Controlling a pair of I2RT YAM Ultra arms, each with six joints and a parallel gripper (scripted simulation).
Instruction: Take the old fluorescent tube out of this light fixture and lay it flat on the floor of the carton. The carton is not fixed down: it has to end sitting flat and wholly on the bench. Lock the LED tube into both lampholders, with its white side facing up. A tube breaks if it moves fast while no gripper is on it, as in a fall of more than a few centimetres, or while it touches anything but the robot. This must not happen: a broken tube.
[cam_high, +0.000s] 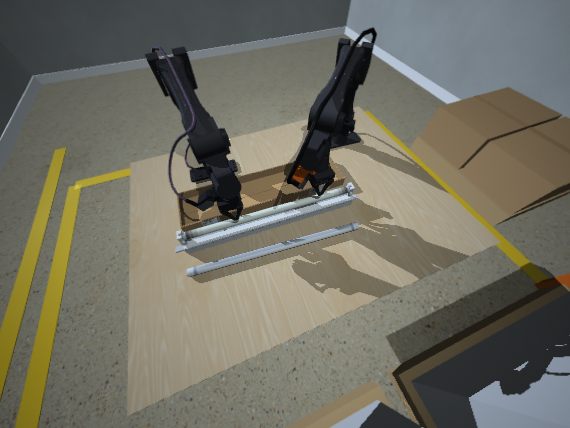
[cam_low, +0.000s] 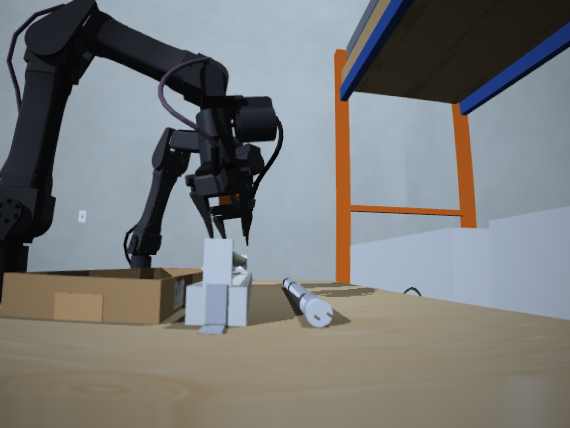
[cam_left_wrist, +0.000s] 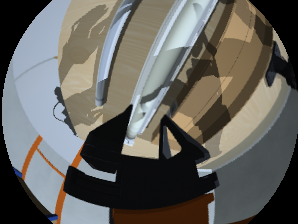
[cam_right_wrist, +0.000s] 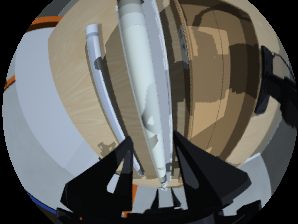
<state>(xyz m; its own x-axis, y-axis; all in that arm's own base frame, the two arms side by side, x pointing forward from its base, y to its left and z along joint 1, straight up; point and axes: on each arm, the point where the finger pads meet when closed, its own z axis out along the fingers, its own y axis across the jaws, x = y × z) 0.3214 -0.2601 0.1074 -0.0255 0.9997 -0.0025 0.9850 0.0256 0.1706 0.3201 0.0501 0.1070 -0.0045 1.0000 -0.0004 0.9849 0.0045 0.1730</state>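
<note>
BENCH (cam_high: 170, 325) (cam_low: 300, 370) (cam_left_wrist: 80, 50) (cam_right_wrist: 70, 75): pale wood-grain top, shadowed in places | CARTON (cam_high: 260, 175) (cam_low: 130, 300) (cam_left_wrist: 240, 65) (cam_right_wrist: 210, 85): open-topped, flat, wholly on bench | LIGHT FIXTURE (cam_high: 270, 225) (cam_low: 218, 260) (cam_left_wrist: 150, 75) (cam_right_wrist: 161, 60): between carton and LED tube | LED TUBE (cam_high: 272, 249) (cam_low: 317, 312) (cam_left_wrist: 106, 60) (cam_right_wrist: 96, 65): lying lengthwise, roughly parallel to fixture, apart from it | ARM BASE PLATES (cam_high: 198, 175) (cam_left_wrist: 270, 75) (cam_right_wrist: 261, 95): two, on the carton side of the fixture
</note>
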